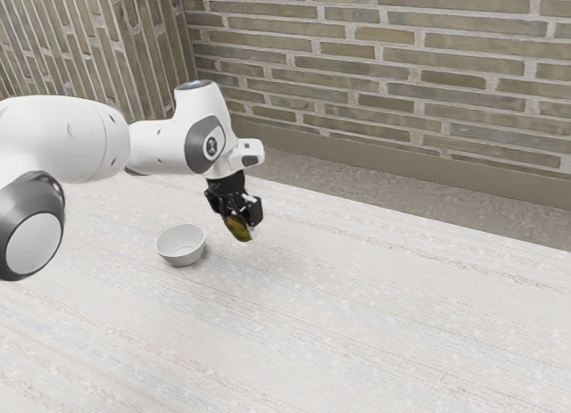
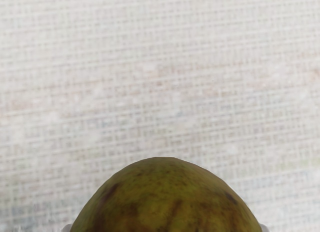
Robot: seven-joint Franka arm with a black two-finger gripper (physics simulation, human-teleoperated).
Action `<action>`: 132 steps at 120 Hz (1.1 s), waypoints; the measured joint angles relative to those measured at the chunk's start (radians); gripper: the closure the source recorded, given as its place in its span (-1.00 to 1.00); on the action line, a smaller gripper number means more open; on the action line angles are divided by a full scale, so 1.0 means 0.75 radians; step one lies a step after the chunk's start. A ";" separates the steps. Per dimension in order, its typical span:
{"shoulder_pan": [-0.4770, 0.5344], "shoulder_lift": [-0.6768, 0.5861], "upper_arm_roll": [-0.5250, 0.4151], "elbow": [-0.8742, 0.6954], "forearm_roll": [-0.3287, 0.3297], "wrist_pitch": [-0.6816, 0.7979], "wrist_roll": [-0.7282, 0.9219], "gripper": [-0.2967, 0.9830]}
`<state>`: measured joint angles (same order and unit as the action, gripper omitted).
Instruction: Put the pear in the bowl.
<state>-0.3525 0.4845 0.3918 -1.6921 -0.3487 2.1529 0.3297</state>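
The pear (image 1: 236, 227) is in the tool (image 1: 240, 223), gripped between its two fingers, which touch it from opposite sides. Its mottled green-brown body sits at the fingertip end of the tool, directly below the black housing, with its lower part reaching past the grip toward the tabletop (image 1: 357, 306). In the exterior view the fruit looks tilted, its lower end leaning toward that view's right. The wrist view gives the rounded, olive-green skin with darker brown blotches, and a small pale bit of a finger at each flank of the fruit. The white bowl (image 1: 182, 258) stands upright on the tabletop, near the tool but apart from it, toward the exterior view's left and nearer that camera. The pear is outside the bowl, beyond its rim on the exterior view's right. The white arm (image 1: 169, 145) reaches in from the exterior view's left, and a brick wall (image 1: 401, 74) rises behind the tabletop.
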 joint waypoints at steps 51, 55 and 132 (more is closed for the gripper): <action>0.084 -0.103 0.163 -0.156 0.088 0.000 -0.002 0.00; 0.100 -0.095 0.159 -0.152 0.090 0.001 -0.002 -0.01; 0.081 -0.117 0.126 -0.140 0.147 0.016 0.016 -0.44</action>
<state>-0.2916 0.3967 0.4859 -1.7972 -0.2386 2.1652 0.3420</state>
